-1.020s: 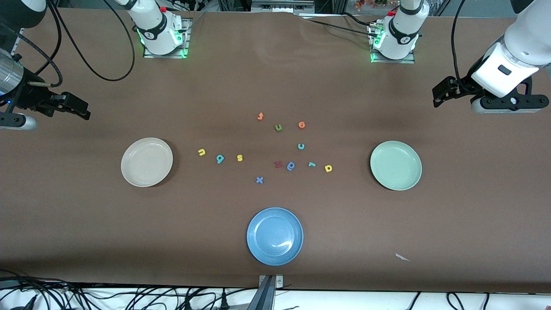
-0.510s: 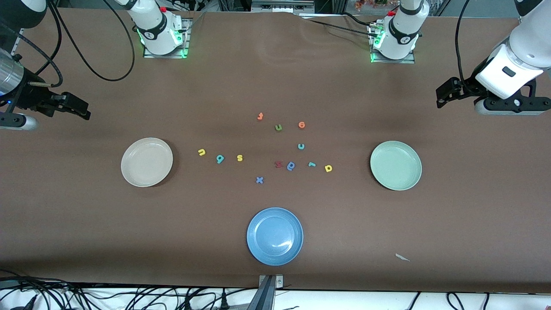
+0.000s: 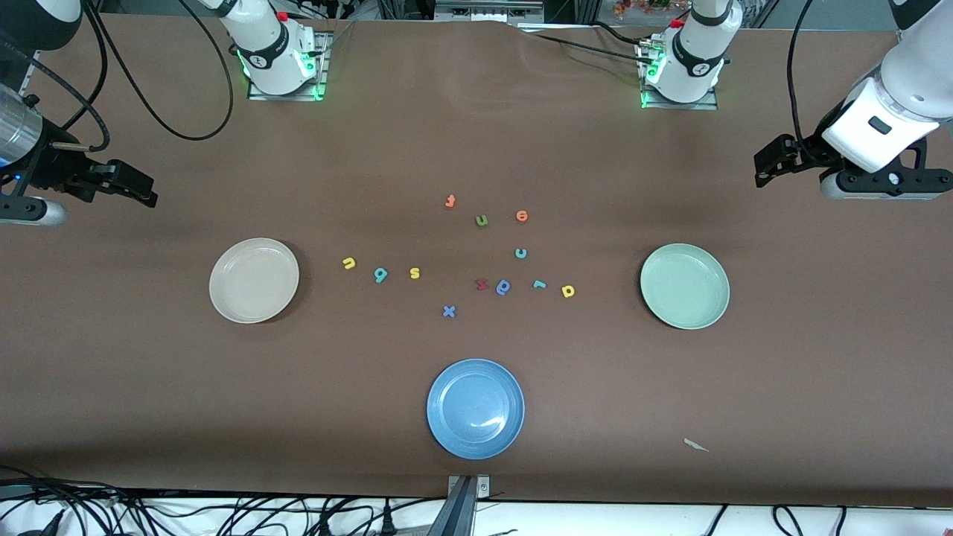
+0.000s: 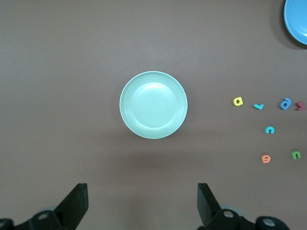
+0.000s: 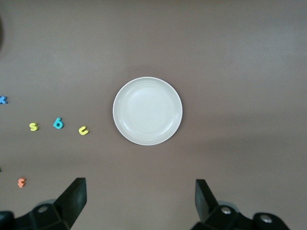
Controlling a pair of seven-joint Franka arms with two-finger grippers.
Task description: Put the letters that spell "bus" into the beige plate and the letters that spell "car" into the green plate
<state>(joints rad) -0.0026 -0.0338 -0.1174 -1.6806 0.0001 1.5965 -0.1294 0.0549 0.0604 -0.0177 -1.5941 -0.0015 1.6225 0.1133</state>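
Note:
The beige plate lies toward the right arm's end of the table, the green plate toward the left arm's end. Between them lie the yellow "u", teal "b" and yellow "s" in a row. Closer to the green plate lie the teal "c", teal "r" and yellow "a". My right gripper hangs open and empty over bare table beside the beige plate. My left gripper hangs open and empty beside the green plate.
A blue plate lies nearest the front camera. Stray letters lie among the others: an orange "f", olive "u", orange "e", a red letter, a blue rounded letter and a blue "x". A paper scrap lies near the front edge.
The left gripper has drifted slightly toward the left arm's end of the table, then stopped. The right arm, plates and letters have not moved.

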